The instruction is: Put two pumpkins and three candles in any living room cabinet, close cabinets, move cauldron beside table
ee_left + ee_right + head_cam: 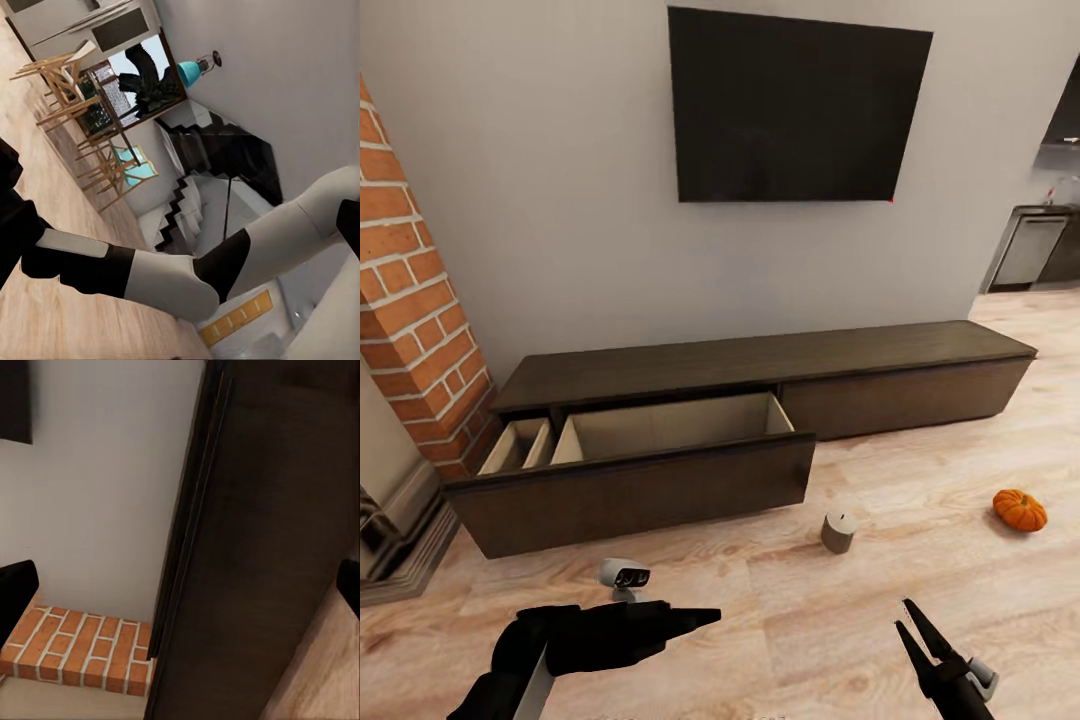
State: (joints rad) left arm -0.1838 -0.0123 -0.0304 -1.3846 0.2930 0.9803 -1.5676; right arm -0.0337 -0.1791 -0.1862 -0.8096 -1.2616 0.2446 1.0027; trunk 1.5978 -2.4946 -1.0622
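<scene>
- The long cabinet [760, 375] stands against the grey wall under a dark screen [795, 108]; its left drawer [650, 440] is pulled out, and the visible part of the pale inside looks bare; the right section looks shut.
- One candle [839, 532] stands upright on the wooden floor [810, 620], just in front of the open drawer's right corner; one pumpkin [1020, 510] sits on the floor well to the right of it, apart from the cabinet.
- The left gripper [695, 618] hangs low over the floor with its fingers spread apart, pointing toward the candle; the right gripper [913, 625] is spread and holds nothing, near the candle's side of the floor.
- In the right wrist view the dark drawer front [255, 555] and a brick column [82, 649] lie ahead.
- The step in hand seems to be gathering floor items for the open drawer; the candle looks the nearest target.
- The next move likely calls for lowering the spread right gripper around the candle, keeping it upright, then lifting it over the drawer front; the short cylinder could tip if nudged sideways.
</scene>
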